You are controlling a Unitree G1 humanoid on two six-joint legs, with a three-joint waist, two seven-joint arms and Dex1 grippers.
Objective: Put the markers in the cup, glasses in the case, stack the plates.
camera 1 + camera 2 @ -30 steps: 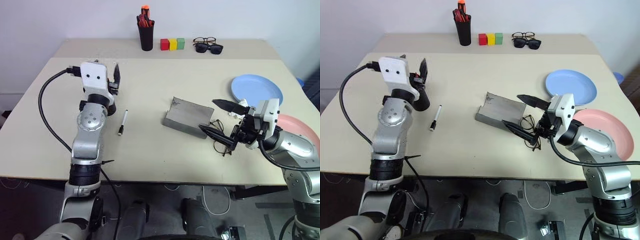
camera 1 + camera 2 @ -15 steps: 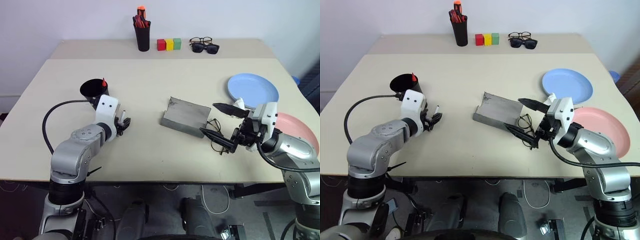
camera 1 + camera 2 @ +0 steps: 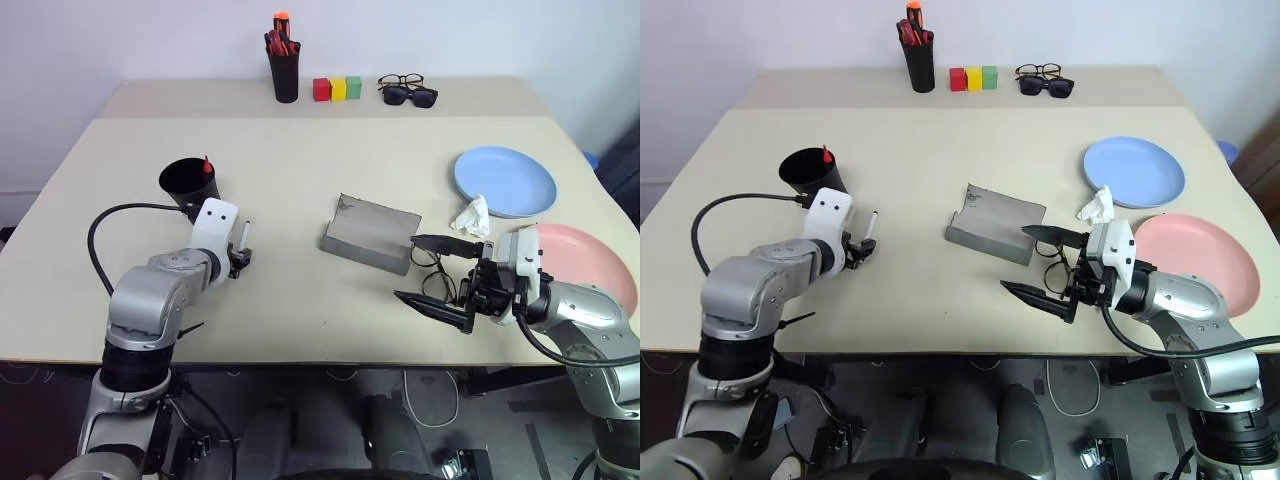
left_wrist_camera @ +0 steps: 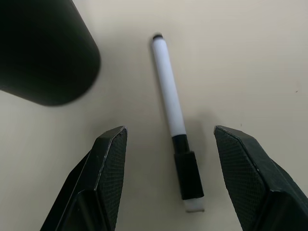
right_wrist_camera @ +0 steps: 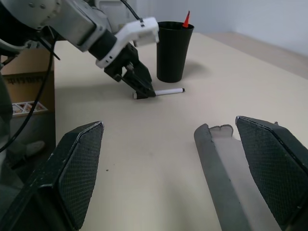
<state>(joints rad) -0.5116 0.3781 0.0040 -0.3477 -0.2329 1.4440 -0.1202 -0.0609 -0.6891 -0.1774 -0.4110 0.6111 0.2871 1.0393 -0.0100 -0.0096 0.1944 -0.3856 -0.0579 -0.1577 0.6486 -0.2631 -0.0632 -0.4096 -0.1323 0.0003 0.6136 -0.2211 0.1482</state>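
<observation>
My left gripper (image 4: 169, 180) had dropped from up above the table to straddle the white marker (image 4: 172, 120), fingers apart around its black cap end, not yet closed. The black cup (image 3: 187, 182), with the red marker (image 3: 207, 165) standing in it, stood just at eleven o'clock of the pen. My right gripper (image 3: 440, 275) had sunk slightly, wide open and empty, above the wire-rimmed glasses (image 3: 432, 278) beside the open grey case (image 3: 371, 232).

A beige table (image 3: 300, 170) stands against a plain white wall (image 3: 150, 40); grey floor (image 3: 500, 440) shows beneath its near edge.
</observation>
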